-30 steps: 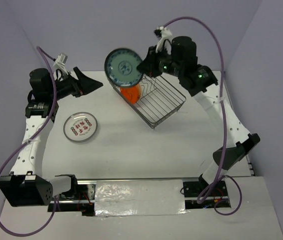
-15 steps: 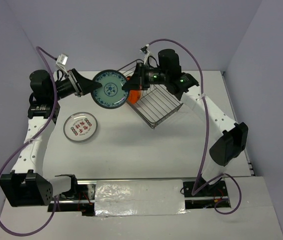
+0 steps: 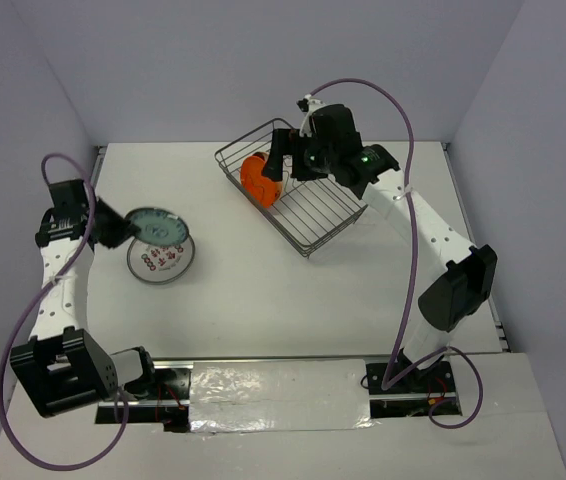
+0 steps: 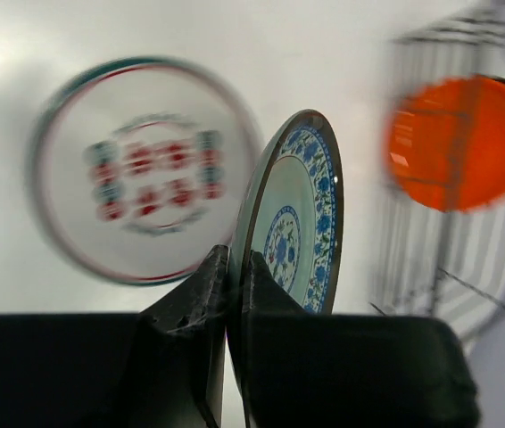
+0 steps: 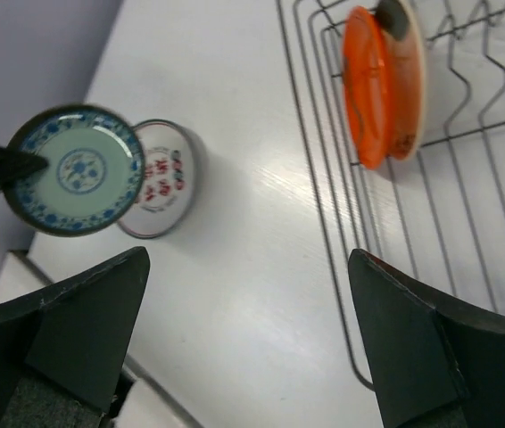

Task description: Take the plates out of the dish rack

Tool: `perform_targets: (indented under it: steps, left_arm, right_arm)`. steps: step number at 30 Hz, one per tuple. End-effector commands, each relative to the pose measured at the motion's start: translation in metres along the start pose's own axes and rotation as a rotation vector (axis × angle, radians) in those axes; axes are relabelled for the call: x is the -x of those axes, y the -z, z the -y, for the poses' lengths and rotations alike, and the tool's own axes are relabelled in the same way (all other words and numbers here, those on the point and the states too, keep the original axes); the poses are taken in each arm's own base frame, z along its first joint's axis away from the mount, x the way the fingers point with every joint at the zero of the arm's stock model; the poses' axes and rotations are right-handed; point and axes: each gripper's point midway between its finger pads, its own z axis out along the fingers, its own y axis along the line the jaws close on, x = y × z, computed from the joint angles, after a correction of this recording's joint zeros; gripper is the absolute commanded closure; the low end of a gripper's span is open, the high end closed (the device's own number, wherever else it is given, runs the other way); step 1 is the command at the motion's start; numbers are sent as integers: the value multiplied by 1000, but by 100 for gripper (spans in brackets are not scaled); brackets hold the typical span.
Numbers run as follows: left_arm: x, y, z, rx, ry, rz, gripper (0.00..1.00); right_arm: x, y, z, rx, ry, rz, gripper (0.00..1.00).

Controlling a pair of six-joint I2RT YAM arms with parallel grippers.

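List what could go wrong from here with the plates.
1. The left gripper pinches the blue plate only at its rim, on edge, near the red-patterned plate. A slip could drop one onto the other and chip both.
2. The orange plate stands upright in the rack, close to the open right gripper. A careless approach could knock it over or snag a wire.

A blue patterned plate (image 4: 299, 227) is gripped on edge between the jaws of the left gripper (image 4: 235, 272), with a blurred red-marked white plate (image 4: 141, 169) beyond them to the left and an orange plate (image 4: 459, 143) in a rack (image 4: 401, 241) to the right.
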Motion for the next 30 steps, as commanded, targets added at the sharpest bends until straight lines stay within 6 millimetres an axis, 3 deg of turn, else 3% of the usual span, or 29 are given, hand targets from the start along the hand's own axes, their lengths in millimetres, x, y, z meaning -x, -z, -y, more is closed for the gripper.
perform_targets:
  steps: [1,5,7,10,12,13,15,18,21,23,30]
  left_arm:
    - [-14,-2,-54,150,127,-17,96]
    - [-15,-18,-60,121,131,-20,91]
    - [-24,-25,-67,133,143,-39,83]
    - [-39,-31,-83,176,158,-72,51]
    - [-53,-35,-101,241,171,-110,27]
    - [-57,-37,-107,253,177,-119,24]
    - [-65,-41,-119,291,192,-147,18]
    - [-67,-38,-128,344,203,-173,15]
    - [-51,-27,-114,302,165,-117,16]
    - [-40,-24,-106,280,148,-86,15]
    - [-34,-18,-96,247,113,-92,18]
  right_arm:
    - [-7,4,33,-153,88,-11,0]
    - [-18,0,40,-161,115,-36,0]
    - [-22,-6,43,-160,134,-51,0]
    - [-29,-18,51,-171,177,-86,0]
    - [-24,-23,57,-195,204,-88,0]
    - [-32,-32,65,-215,220,-127,0]
    - [-18,-37,66,-223,228,-112,0]
    - [-6,-51,72,-221,224,-106,0]
    - [17,-62,74,-211,187,-77,0]
    - [17,-70,77,-210,164,-83,0]
    - [16,-68,67,-162,140,-73,0]
